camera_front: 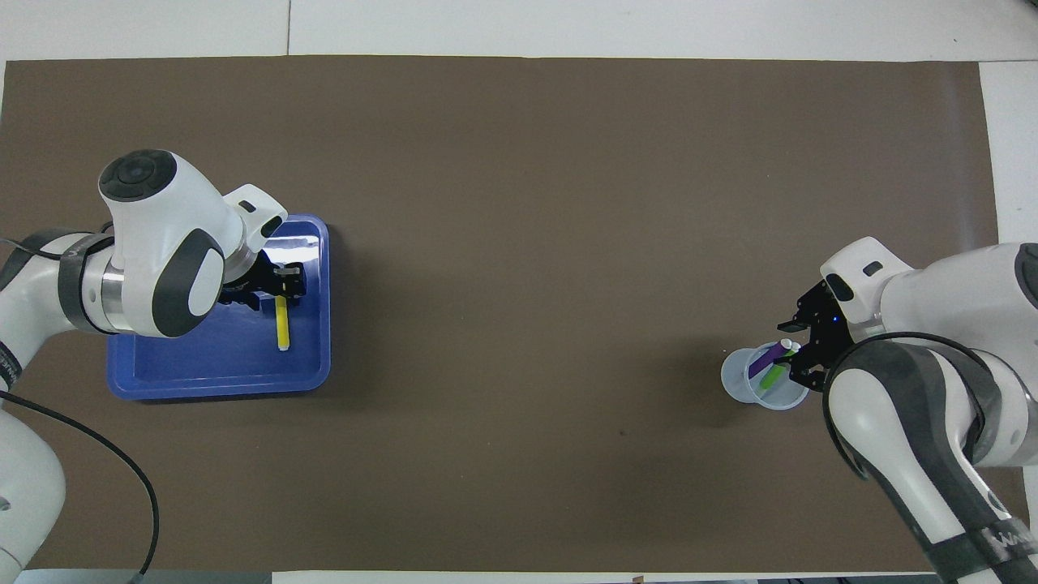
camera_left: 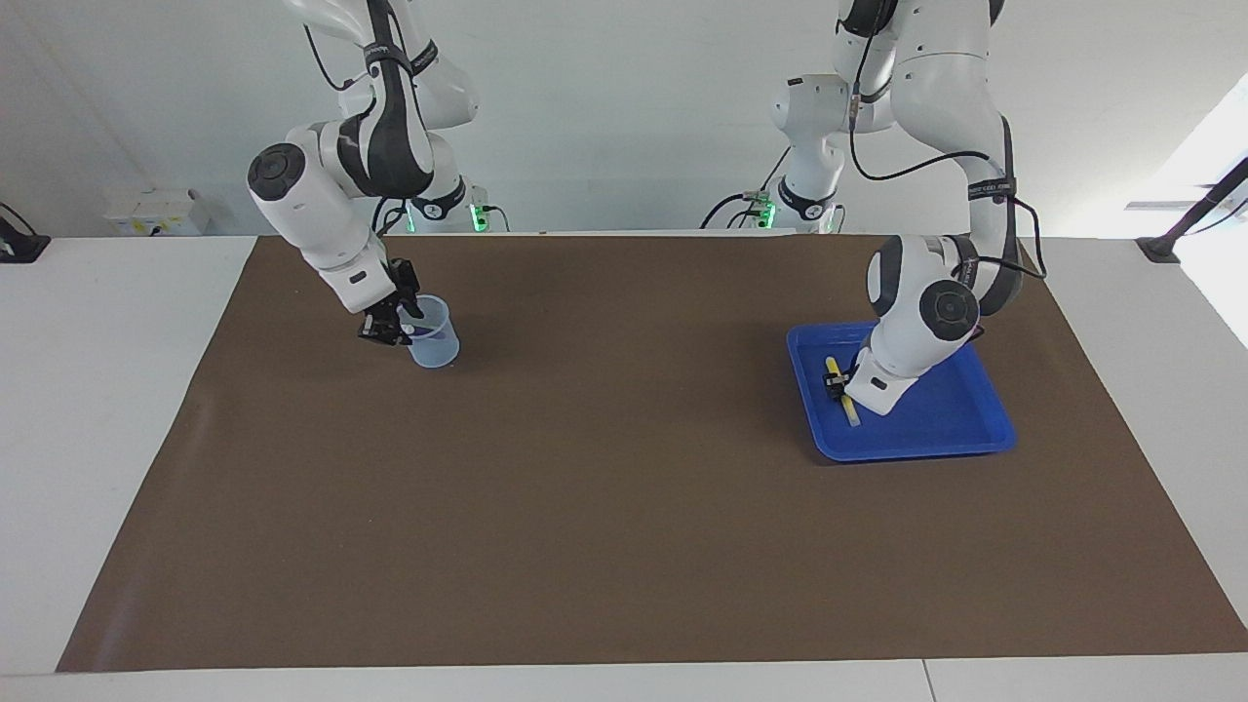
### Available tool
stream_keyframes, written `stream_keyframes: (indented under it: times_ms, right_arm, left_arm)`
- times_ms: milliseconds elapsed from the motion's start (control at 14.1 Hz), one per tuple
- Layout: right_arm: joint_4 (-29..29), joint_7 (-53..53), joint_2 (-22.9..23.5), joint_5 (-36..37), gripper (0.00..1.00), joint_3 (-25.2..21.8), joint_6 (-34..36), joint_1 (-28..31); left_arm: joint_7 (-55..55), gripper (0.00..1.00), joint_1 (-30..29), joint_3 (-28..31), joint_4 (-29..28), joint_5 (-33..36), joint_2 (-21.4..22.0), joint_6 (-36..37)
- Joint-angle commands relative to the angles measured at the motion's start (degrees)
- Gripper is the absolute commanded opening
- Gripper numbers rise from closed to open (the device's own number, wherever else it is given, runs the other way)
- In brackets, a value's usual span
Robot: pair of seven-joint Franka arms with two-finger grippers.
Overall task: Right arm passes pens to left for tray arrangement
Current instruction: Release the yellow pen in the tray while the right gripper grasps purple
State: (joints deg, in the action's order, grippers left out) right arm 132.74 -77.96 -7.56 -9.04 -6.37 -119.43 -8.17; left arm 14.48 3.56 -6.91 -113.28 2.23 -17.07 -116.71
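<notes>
The blue tray (camera_left: pixel 936 429) (camera_front: pixel 203 377) lies toward the left arm's end of the table. A yellow pen (camera_left: pixel 846 402) (camera_front: pixel 281 326) lies flat in it. My left gripper (camera_left: pixel 837 382) (camera_front: pixel 274 288) is low in the tray at the pen's upper end, its fingers spread open. A purple pen (camera_front: pixel 761 363) and a green pen (camera_front: pixel 774 375) stand tilted in the translucent cup (camera_left: pixel 434 343) (camera_front: pixel 742 381) toward the right arm's end. My right gripper (camera_left: pixel 393 327) (camera_front: pixel 791 354) is at the cup's rim, open, with its fingers on either side of the pens' pale tips.
A brown mat (camera_left: pixel 604 507) (camera_front: pixel 519 203) covers the table between the cup and the tray. White tabletop borders it on all sides. Cables hang from both arms.
</notes>
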Motion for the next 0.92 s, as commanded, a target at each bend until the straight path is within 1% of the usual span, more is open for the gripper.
stream_keyframes:
  times_ms: [0,71,142,213,427,498,640,711,854]
  right_arm:
    - [0.77,1.23,-0.44,1.13,0.43,0.04,-0.90,-0.09]
    - [0.68,1.23,-0.44,1.13,0.38,0.04,-0.81,-0.09]
    - [0.77,1.23,-0.44,1.13,0.28,0.04,-0.81,-0.09]
    - [0.68,1.31,-0.44,1.13,0.20,0.04,-0.81,-0.09]
    - [0.51,2.10,-0.18,0.60,0.04,0.04,-0.46,-0.09]
    - [-0.10,2.98,-0.09,0.60,0.01,0.04,0.06,-0.09]
    - [-2.55,3.16,0.79,0.25,0.00,0.04,2.60,-0.09]
    - [-5.18,3.51,1.49,0.25,0.00,0.04,5.58,0.00]
    - [-10.28,5.61,1.49,0.25,0.00,0.04,11.73,0.17]
  left_arm:
    - [0.90,1.00,-0.13,-0.21,-1.07,0.85,1.08,-0.98]
    - [0.99,1.00,0.04,-0.21,-0.72,0.76,1.08,-0.72]
    - [0.99,1.00,0.13,-0.21,-0.02,0.59,0.90,-0.37]
    - [0.99,1.00,0.22,-0.29,0.51,0.50,0.99,-0.10]
    - [1.08,1.00,0.57,-0.38,1.39,0.41,1.51,1.30]
    - [1.08,1.00,0.66,-0.38,2.44,0.41,1.95,2.35]
    - [1.17,1.00,0.57,-1.43,4.98,-0.11,2.39,5.95]
    - [1.26,1.00,0.57,-2.13,7.17,-1.86,2.83,8.75]
    - [1.78,1.00,0.66,-2.49,10.61,-3.19,3.62,13.68]
